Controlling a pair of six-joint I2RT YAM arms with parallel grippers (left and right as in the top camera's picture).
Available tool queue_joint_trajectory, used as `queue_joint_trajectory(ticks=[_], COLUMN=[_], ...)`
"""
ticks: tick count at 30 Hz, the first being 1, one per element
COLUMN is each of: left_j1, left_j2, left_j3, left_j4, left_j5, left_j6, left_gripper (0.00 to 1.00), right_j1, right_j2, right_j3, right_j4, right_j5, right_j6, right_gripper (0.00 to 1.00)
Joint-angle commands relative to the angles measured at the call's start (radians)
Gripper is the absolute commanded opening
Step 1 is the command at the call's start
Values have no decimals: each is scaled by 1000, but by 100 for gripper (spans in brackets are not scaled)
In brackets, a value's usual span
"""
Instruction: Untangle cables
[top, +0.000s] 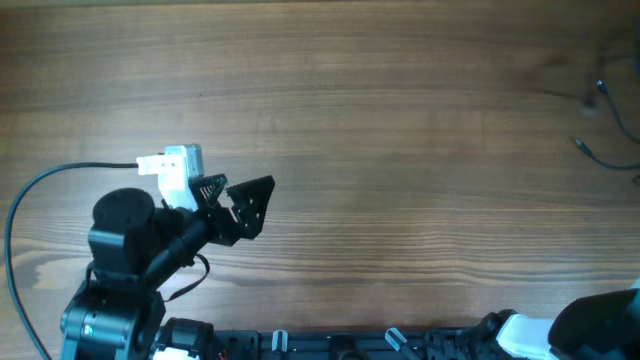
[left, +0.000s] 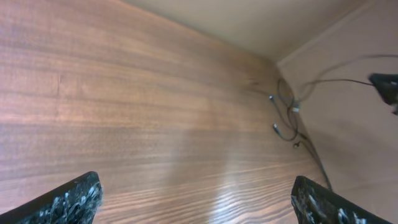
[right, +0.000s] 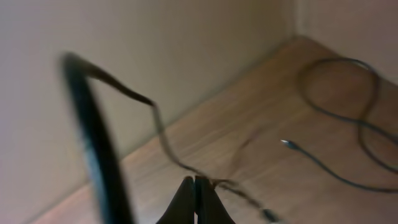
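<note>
Nearest the left wrist camera, the left gripper (left: 196, 190) hangs over bare wood with its two black fingers (left: 65, 200) wide apart: jaws open, nothing between them. From overhead it sits at the lower left of the table (top: 400, 120).

Far to the right, along the foot of the wall (left: 348, 143), lie the cables (left: 287, 118). They are very thin dark wires in loose, overlapping loops with tiny plug ends. The overhead view catches only a few strands at its right edge, the others cut off by the frame. One strand rises off the table toward a dark shape (left: 385, 87) at the right edge of the left wrist view — too blurred to make out.

In the right wrist view the right gripper (right: 195, 182) has its jaws closed, pinching a thin strand that trails away on both sides. A thick, blurred black cord (right: 93, 143) crosses in front on the left. The right arm (top: 600, 322) is mostly outside the overhead frame.
</note>
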Motion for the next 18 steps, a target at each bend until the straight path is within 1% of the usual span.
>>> queue_joint_trajectory(ticks=[1,8,11,15,16,18], left_j1=[4,4,4,3,3,3], left_j2=[45,108,124,126,126,126], left_j3=[15,15,15,15,15,15], left_j4=[-17,-46,-45,-45,-45,-45], left_j5=[-6,-4,-4,-4,-4,-4], left_j6=[27,27,29,53,53,53], left_gripper=[100,100,99,99,99,99], right_j1=[-13,-12,-12,-15,-24,-56], right_j2=[73,197,233,249,249,249], right_j3=[-12,-12,-12,-12,-12,-12], right_j4=[2,-21,-42,-29,-14,-3], right_j5=[-5,8,85,199,250,274], right_j6=[47,50,50,53,97,198], right_gripper=[4,4,4,4,4,4])
